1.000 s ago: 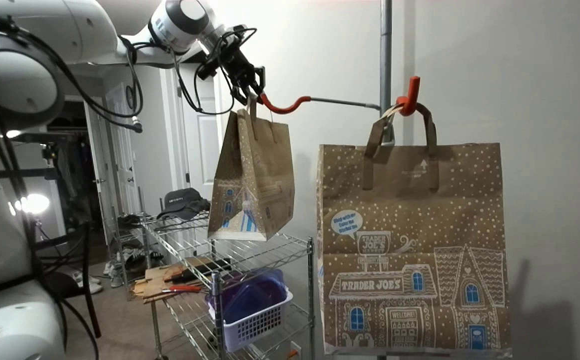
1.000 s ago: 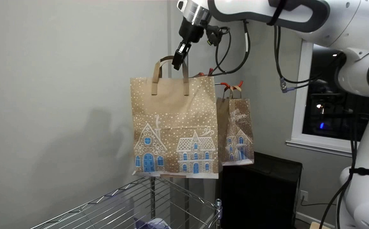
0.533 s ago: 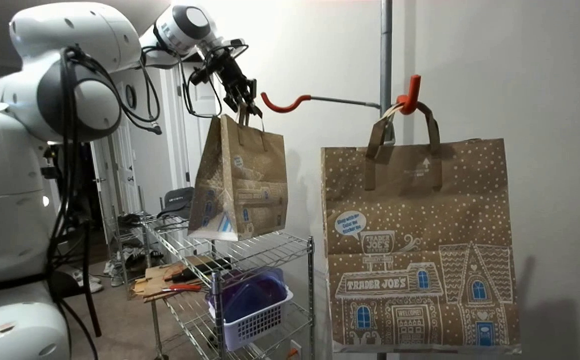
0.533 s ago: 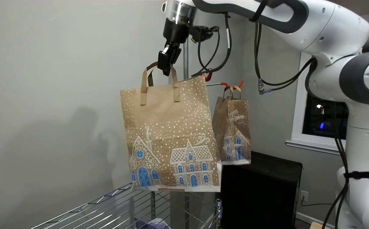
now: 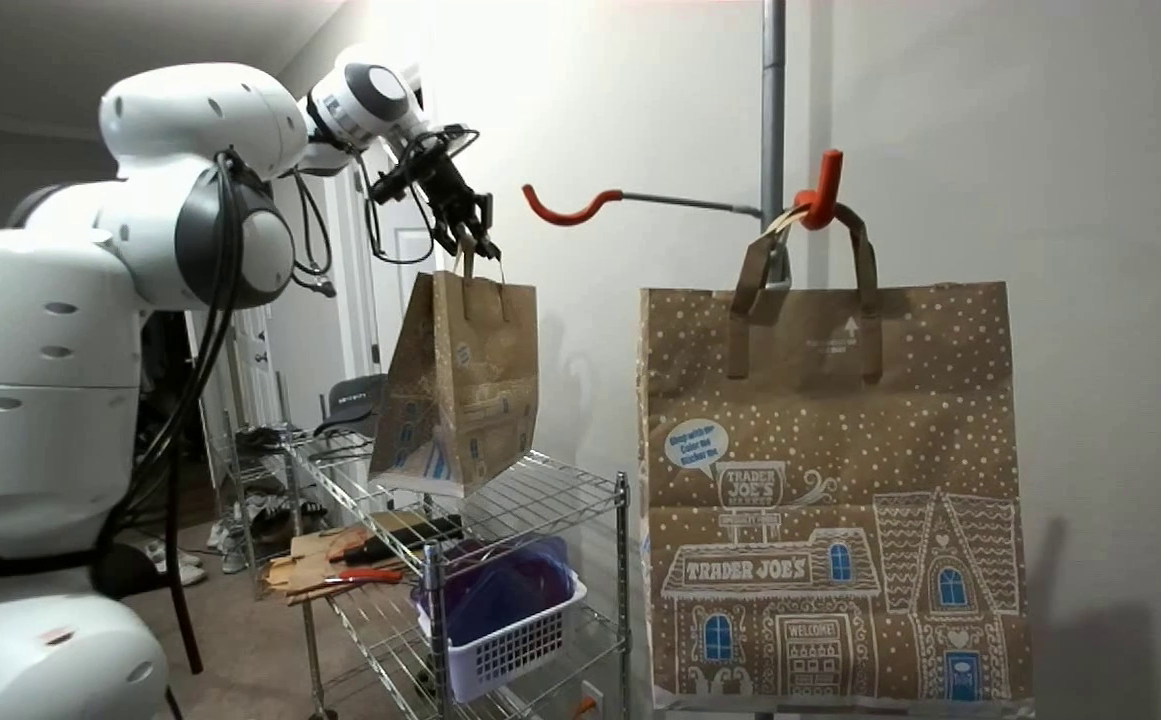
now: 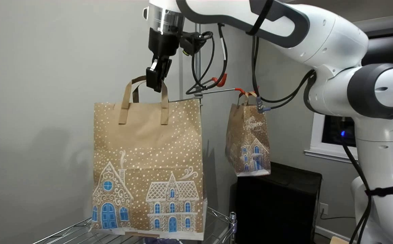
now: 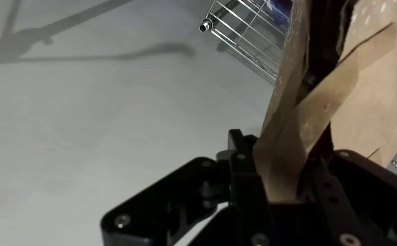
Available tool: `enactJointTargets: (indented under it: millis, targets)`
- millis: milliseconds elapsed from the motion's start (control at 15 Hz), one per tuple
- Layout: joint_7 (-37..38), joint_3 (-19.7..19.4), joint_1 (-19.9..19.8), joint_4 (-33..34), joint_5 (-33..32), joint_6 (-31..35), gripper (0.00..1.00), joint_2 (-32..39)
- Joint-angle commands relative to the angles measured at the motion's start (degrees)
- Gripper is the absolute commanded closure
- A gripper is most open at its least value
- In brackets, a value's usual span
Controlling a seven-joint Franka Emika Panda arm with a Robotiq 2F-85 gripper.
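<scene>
A brown paper bag [image 5: 485, 370] with white dots and blue-windowed houses hangs from my gripper [image 5: 470, 248]. In an exterior view, the black fingers are at the top of the bag's handles [image 6: 126, 105]. The wrist view shows a folded tan handle [image 7: 280, 164] pinched between the fingers; the bag's opening gapes at the upper right. The bag hangs nearly upright, left of a bare red-tipped hook [image 5: 572, 218], with a visible gap. A second, similar bag [image 5: 830, 430] hangs by its handles on another red hook [image 5: 820, 195]. The fingertips are partly hidden by the held handle.
A grey pole [image 5: 773, 120] carries the hooks beside the wall. Below the held bag stands a wire rack [image 5: 580, 492] with a lilac basket [image 5: 515, 655] on a lower shelf. A dark cap [image 5: 355, 400] lies at the rack's far end. A black box [image 6: 277, 203] stands behind.
My gripper has moved down and away from the bare red hook with the bag in its grasp. The bag now hangs lower and nearer the camera in an exterior view. The second bag sways slightly.
</scene>
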Motion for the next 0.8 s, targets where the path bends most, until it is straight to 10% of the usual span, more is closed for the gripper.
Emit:
enactJointTargets:
  millis: [0,400,467,733]
  targets:
    - [-1.21,-0.08,1.88,0.22,-2.99,-4.53,0.97,1.05]
    - [-0.56,-0.29,2.35,1.73,-2.30,-5.89,0.97,2.44]
    - [-1.09,-0.17,2.11,1.74,-1.44,-6.14,0.71,2.41]
    - [-6.24,0.28,0.37,-0.68,2.22,-4.04,0.51,-0.04]
